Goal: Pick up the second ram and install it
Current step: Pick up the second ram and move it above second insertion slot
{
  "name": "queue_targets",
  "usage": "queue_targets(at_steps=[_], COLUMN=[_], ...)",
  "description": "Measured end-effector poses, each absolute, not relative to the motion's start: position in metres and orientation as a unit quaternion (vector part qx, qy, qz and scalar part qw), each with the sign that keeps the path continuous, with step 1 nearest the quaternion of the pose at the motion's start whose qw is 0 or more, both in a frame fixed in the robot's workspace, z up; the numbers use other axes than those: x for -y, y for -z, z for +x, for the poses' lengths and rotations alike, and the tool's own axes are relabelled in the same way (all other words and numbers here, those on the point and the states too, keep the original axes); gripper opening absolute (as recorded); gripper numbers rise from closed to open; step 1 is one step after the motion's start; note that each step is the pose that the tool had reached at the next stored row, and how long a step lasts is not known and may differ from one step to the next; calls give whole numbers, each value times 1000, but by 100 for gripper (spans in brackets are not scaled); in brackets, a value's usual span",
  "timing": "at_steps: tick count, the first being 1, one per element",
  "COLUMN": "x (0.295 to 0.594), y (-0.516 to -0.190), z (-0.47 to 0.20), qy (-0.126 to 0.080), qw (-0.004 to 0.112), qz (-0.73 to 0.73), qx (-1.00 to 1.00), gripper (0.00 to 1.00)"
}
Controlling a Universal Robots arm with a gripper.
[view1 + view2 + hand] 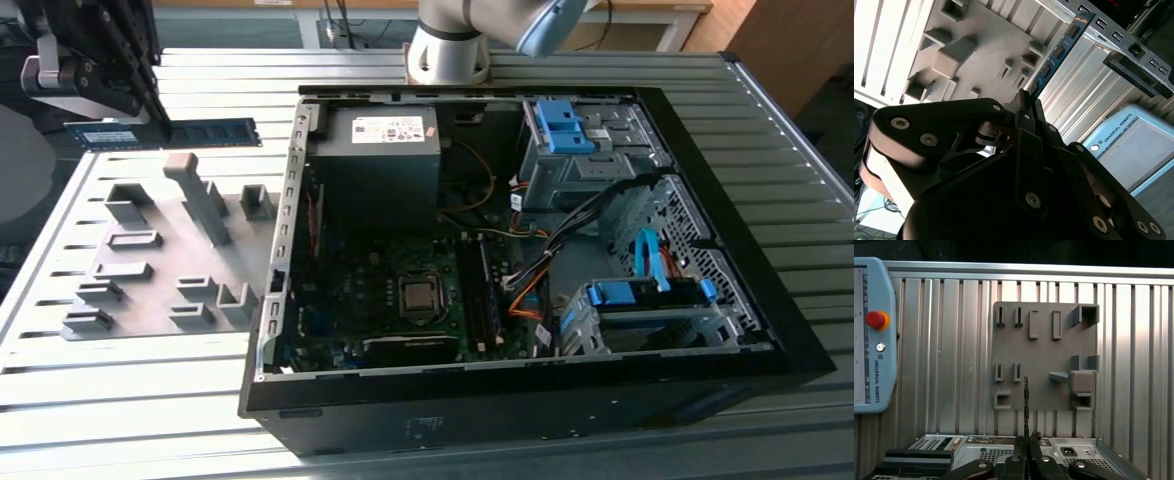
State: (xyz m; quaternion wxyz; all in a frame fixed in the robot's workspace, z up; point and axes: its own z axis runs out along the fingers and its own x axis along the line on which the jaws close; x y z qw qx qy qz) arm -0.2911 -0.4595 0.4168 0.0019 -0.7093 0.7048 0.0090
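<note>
Fingers (pixel 1025 112) of gripper (pixel 1027 439) clenched on second ram (pixel 214 131): thin flat blue board w/ dark chips, held level in air above edge of grey moulded plastic holder tray (pixel 154 270). Pickup judged done; install into open black PC case (pixel 534 400) not yet made. Ribbed metal bench (pixel 120 400) is seen beneath.

A slatted metal table (pixel 134 400) of pale, ribbed aluminium catches bright light along its grooves. Beyond the table's far edge lie a grey-blue floor (pixel 240 30) and a pale wooden desk (pixel 654 10) on thin legs. A brown wooden cabinet (pixel 787 45) stands past the table's far corner on the exterior view's right.
</note>
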Motion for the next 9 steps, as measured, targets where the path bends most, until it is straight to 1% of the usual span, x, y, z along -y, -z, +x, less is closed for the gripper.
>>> queue_targets(at_steps=[9], x=[460], y=[-417], z=[-283], qy=[-9], qw=[2], qz=[-709], qx=[-705], gripper=[14])
